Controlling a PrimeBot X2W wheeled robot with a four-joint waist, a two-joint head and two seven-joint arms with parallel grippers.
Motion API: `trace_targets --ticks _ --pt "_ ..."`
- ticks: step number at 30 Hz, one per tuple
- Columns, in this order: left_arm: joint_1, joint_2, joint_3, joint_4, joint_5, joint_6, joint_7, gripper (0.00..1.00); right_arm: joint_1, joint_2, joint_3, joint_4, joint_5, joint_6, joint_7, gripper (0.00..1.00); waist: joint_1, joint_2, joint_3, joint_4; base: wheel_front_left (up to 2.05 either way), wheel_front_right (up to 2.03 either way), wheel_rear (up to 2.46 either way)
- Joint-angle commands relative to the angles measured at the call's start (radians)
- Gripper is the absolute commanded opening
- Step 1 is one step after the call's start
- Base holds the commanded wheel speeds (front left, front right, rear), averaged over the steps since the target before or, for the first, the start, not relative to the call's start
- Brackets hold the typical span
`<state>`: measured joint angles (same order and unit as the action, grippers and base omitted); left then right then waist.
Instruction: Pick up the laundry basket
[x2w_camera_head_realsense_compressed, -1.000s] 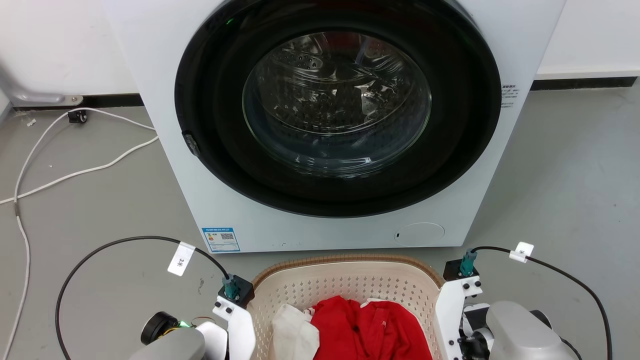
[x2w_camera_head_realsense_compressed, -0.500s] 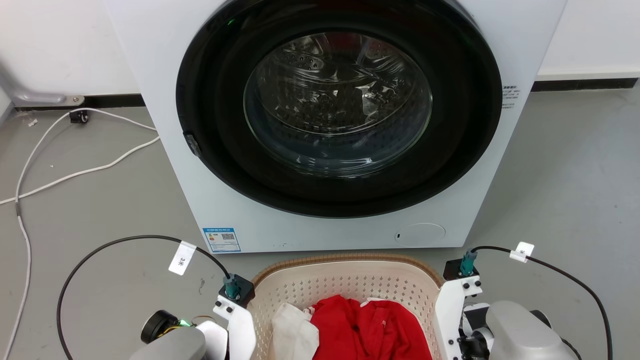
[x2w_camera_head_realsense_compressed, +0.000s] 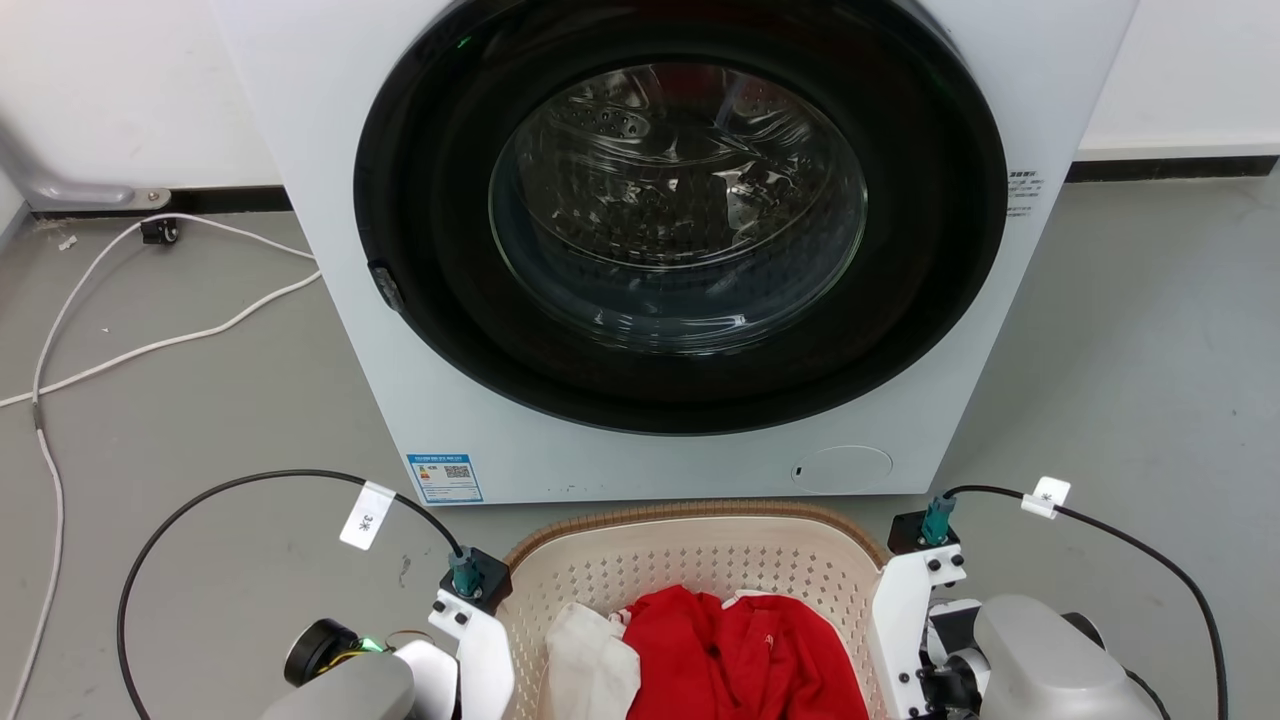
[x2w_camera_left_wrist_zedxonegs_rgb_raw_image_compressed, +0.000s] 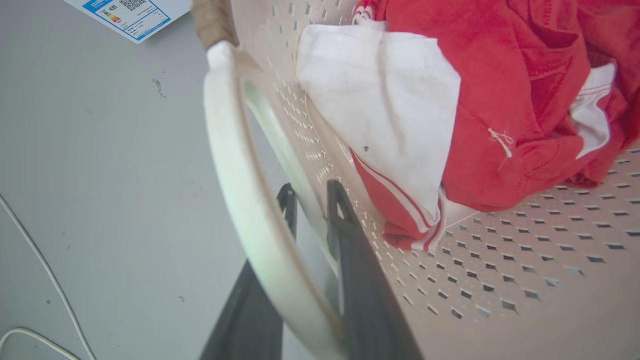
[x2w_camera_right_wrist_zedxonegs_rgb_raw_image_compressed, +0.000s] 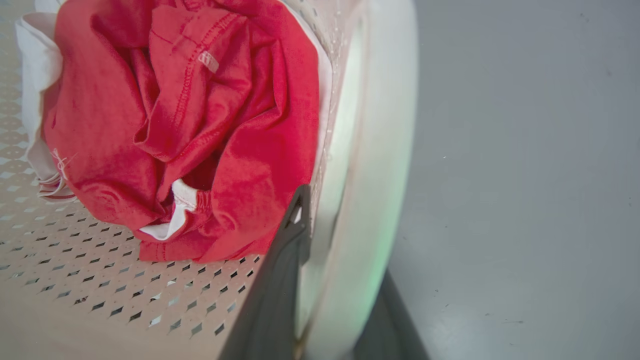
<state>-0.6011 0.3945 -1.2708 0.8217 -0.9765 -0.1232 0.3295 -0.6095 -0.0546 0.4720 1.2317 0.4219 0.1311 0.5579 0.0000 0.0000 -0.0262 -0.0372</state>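
Well, my left gripper (x2w_camera_left_wrist_zedxonegs_rgb_raw_image_compressed: 310, 192) is clenched around the left handle (x2w_camera_left_wrist_zedxonegs_rgb_raw_image_compressed: 235, 165) of the basket (x2w_camera_head_realsense_compressed: 690, 512). I see the basket just before the washer (x2w_camera_head_realsense_compressed: 400, 400), between my arms, red clothes (x2w_camera_head_realsense_compressed: 740, 650) inside. My right gripper (x2w_camera_right_wrist_zedxonegs_rgb_raw_image_compressed: 340, 235) is clamped on the right handle (x2w_camera_right_wrist_zedxonegs_rgb_raw_image_compressed: 370, 150).

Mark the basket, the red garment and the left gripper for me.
basket (x2w_camera_head_realsense_compressed: 690, 511): head view, on the brown far rim.
red garment (x2w_camera_head_realsense_compressed: 740, 650): head view, middle of the heap.
left gripper (x2w_camera_left_wrist_zedxonegs_rgb_raw_image_compressed: 311, 192): left wrist view, midway between its fingertips.
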Motion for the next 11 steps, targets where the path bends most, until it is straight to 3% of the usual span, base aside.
trace_targets --ticks 1,11 --pt "0.000 0.014 -0.018 0.008 0.014 -0.011 0.008 0.00 -0.031 -0.028 0.004 -0.005 -0.003 -0.001 -0.013 0.00 0.0000 0.0000 0.000 0.000 0.00 0.00 0.00" --pt "0.003 0.016 -0.018 0.001 0.025 -0.011 0.018 0.00 -0.034 -0.028 0.014 0.003 0.008 -0.001 -0.011 0.00 0.0000 0.0000 -0.002 0.000 0.00 0.00 0.00"
